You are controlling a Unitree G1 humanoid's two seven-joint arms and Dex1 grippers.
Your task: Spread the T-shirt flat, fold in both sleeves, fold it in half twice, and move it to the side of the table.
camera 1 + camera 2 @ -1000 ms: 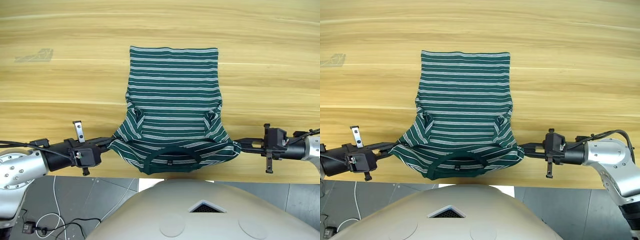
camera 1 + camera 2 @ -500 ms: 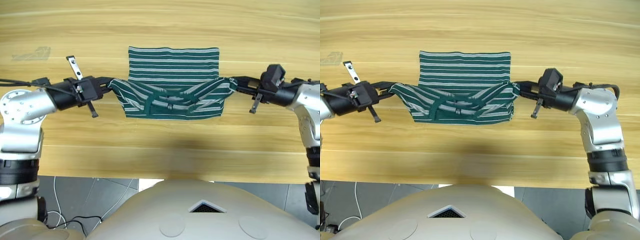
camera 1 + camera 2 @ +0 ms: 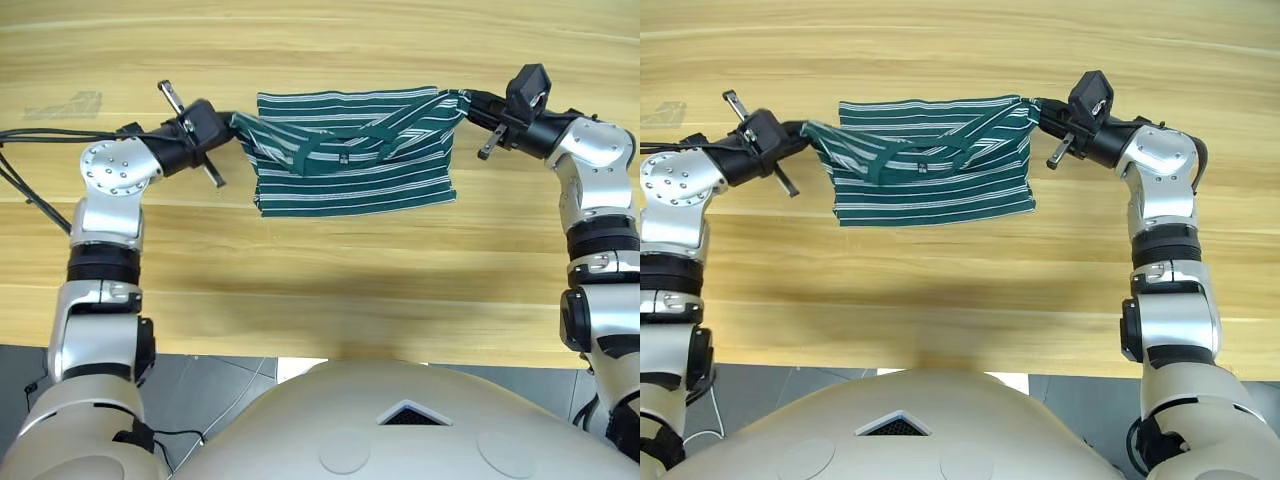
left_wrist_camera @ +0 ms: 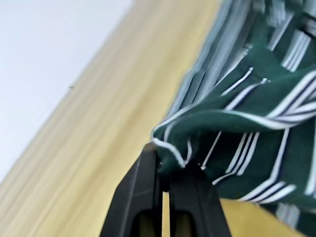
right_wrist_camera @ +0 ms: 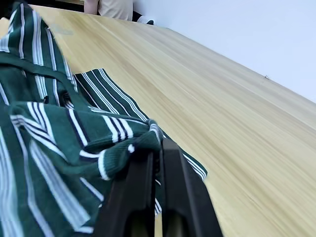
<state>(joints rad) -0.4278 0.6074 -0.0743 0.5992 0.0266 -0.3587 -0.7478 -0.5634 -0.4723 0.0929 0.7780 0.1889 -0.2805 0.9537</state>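
The dark green T-shirt [image 3: 350,175] with thin white stripes lies folded in half on the wooden table [image 3: 320,280], its collar end [image 3: 340,152] stretched over the far hem. My left gripper [image 3: 236,120] is shut on the shirt's left shoulder corner [image 4: 173,143]. At the opposite corner [image 5: 133,143] my right gripper [image 3: 462,98] is shut on the cloth. Both corners hang slightly above the table at the shirt's far edge, and the collar sags between them.
Bare wooden tabletop stretches wide to the left [image 3: 100,250], to the right and in front of the shirt. The table's near edge [image 3: 300,352] runs just in front of my body. A faint patch [image 3: 65,105] marks the far left.
Both grippers have carried the collar end from the near edge up and over to the far hem, so the shirt now lies doubled over.
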